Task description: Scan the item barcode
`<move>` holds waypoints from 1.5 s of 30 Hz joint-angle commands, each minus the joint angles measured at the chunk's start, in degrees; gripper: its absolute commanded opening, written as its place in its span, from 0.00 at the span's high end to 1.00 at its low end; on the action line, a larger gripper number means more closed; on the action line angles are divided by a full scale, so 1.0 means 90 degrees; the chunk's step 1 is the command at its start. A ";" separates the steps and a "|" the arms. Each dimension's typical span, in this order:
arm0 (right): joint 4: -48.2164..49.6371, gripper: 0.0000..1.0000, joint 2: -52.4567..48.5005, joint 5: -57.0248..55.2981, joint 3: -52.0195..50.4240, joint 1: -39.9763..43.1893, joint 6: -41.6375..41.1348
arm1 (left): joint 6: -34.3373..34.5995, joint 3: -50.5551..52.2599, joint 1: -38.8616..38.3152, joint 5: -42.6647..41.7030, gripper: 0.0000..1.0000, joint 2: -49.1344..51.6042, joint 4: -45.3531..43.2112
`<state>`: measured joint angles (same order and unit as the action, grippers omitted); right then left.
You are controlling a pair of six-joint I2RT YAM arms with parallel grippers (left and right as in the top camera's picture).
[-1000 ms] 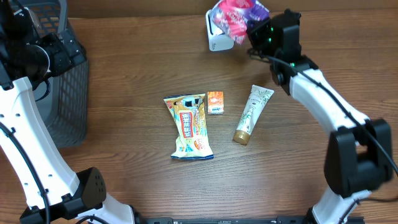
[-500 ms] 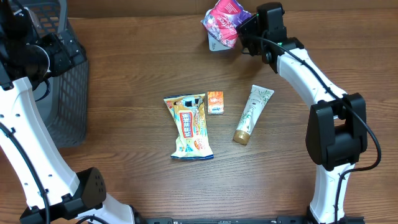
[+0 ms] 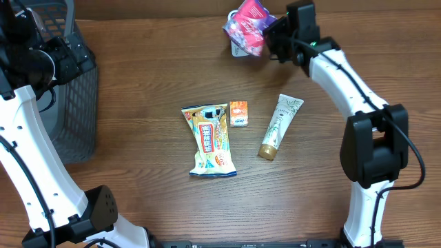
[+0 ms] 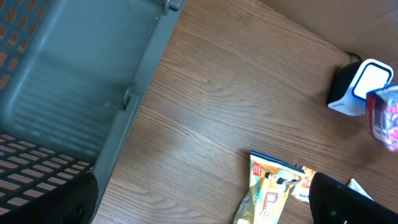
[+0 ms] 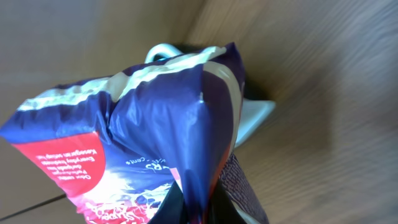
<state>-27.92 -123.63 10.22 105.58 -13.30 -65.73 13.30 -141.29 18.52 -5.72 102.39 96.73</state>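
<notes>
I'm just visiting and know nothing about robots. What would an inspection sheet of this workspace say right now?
Surface: wooden table, brown grain.
Job's things: purple-and-pink pack of sanitary pads held just above the white scanner at the far edge.
Clutter: yellow snack packet, small orange box and cream tube lying mid-table; grey basket at the left.
Grippers: right gripper shut on the pack of sanitary pads; left gripper open, holding nothing, beside the basket.
Cables: black cable running along the left arm.
Surroundings: nothing seen.
</notes>
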 commanded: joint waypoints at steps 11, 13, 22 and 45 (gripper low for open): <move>-0.4053 0.96 0.0092 -0.0979 0.1902 0.3466 0.1525 | -0.0100 0.0017 0.0066 0.0039 0.00 -0.0090 0.0007; -0.4435 0.96 0.0027 -0.1297 0.1792 0.4002 0.1530 | -0.0100 0.0017 0.0066 0.0036 0.00 -0.0090 0.0007; -0.4226 0.96 0.0002 -0.1848 0.0799 0.5666 0.2290 | -0.0100 0.0017 0.0066 0.0039 0.00 -0.0090 0.0007; -0.5739 0.00 0.0121 0.3526 0.1542 0.5297 0.5826 | -0.0100 0.0017 0.0066 0.0039 0.00 -0.0090 0.0007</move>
<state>-76.53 -124.03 30.11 118.45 40.47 -25.82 13.30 -141.29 18.52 -5.69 102.39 96.71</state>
